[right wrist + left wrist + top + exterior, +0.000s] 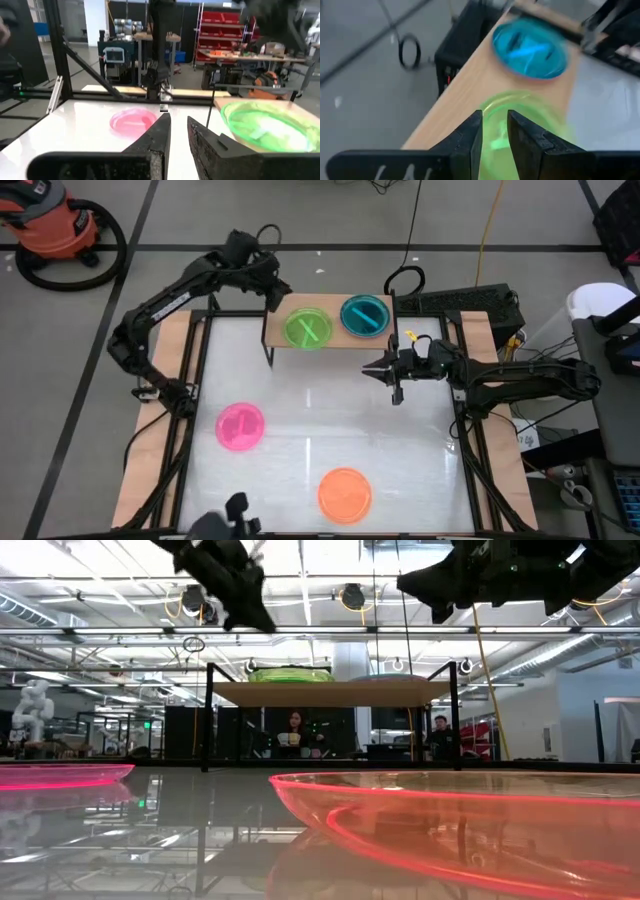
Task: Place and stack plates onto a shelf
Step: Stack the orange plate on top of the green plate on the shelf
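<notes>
The light-wood shelf (pixel 335 340) stands at the table's far edge on thin black legs (pixel 209 715). A green plate (pixel 307 328) and a blue plate (pixel 365 316) lie flat on its board. On the white table, a pink plate (pixel 240 426) rests toward the left and an orange plate (pixel 345 493) at the near edge. My left gripper (pixel 275 288) hovers above the shelf's left far corner, partly open; in its wrist view the green plate (pixel 530 117) lies beyond the fingers. My right gripper (pixel 385 370) hangs over the table just in front of the shelf's right end, slightly open and holding nothing.
Black frame rails (pixel 200 370) run along the table's left and right sides. A black box (pixel 470 302) sits behind the shelf's right end. Bare table (pixel 320 410) lies between the shelf and the two loose plates. People sit in the room beyond (pixel 295 730).
</notes>
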Available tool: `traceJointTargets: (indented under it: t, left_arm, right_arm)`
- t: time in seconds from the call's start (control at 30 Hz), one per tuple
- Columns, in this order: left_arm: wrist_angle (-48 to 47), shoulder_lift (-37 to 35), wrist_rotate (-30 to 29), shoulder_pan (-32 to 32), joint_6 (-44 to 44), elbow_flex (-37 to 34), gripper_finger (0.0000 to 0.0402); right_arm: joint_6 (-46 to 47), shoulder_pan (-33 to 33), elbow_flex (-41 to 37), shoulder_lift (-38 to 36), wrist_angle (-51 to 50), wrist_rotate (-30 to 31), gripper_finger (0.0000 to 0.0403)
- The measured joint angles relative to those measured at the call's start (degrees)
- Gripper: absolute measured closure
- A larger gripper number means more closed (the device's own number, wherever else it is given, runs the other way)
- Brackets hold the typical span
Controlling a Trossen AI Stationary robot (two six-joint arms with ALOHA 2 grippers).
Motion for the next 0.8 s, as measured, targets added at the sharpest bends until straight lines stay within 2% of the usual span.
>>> traceJointTargets:
  t: [0.13, 0.23, 0.43, 0.7, 0.8]
  left_arm:
    - [2.39, -6.47, 0.20, -1.63, 0.67, -0.69, 0.0307]
    - [6.18, -11.69, -0.24, -3.56, 1.04, -3.88, 0.0307]
    - [26.60, -21.91, 0.02, -7.17, -2.18, -18.02, 0.0307]
    - [41.22, -33.31, 0.11, -12.71, -6.46, -37.94, 0.0307]
    - [48.66, -37.03, -0.05, -15.39, -8.96, -45.78, 0.0307]
  right_arm:
    - [-0.02, 0.98, 0.00, 0.00, -2.95, -0.01, 0.0342]
    - [1.05, 2.42, 0.00, 0.00, -6.17, -0.10, 0.0328]
    - [6.26, 2.91, 0.00, 0.07, -10.58, 0.02, 0.0307]
    - [7.29, 8.00, 0.00, 0.21, -11.71, 0.14, 0.0303]
    - [7.09, 10.23, 0.00, 1.03, -11.69, 2.66, 0.0303]
